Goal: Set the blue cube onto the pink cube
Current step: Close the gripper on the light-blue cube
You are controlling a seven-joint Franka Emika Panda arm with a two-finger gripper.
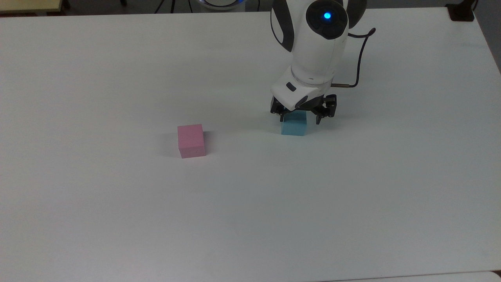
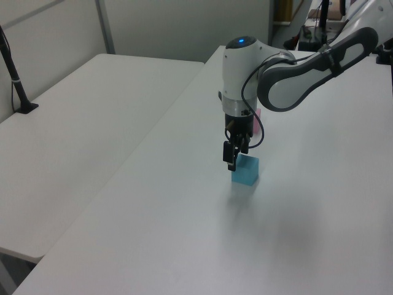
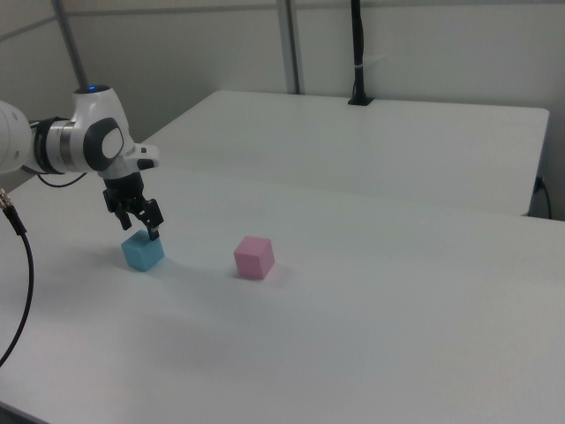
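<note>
The blue cube (image 1: 293,126) (image 2: 246,173) (image 3: 142,253) rests on the white table (image 1: 250,203), right of centre in the top view. My gripper (image 1: 300,118) (image 2: 237,157) (image 3: 141,230) hangs directly over it, open, one finger on each side of the cube's top and the tips about level with its upper edge. The pink cube (image 1: 191,140) (image 3: 254,257) sits apart, to the top view's left of the blue one. In the left view the pink cube (image 2: 257,119) peeks out behind the arm.
A black cable (image 1: 362,51) loops off the wrist. A black post (image 2: 15,77) (image 3: 357,53) is clamped to a second white table (image 2: 73,123) adjoining this one. A dark clamp (image 1: 461,11) sits at the table's far right corner in the top view.
</note>
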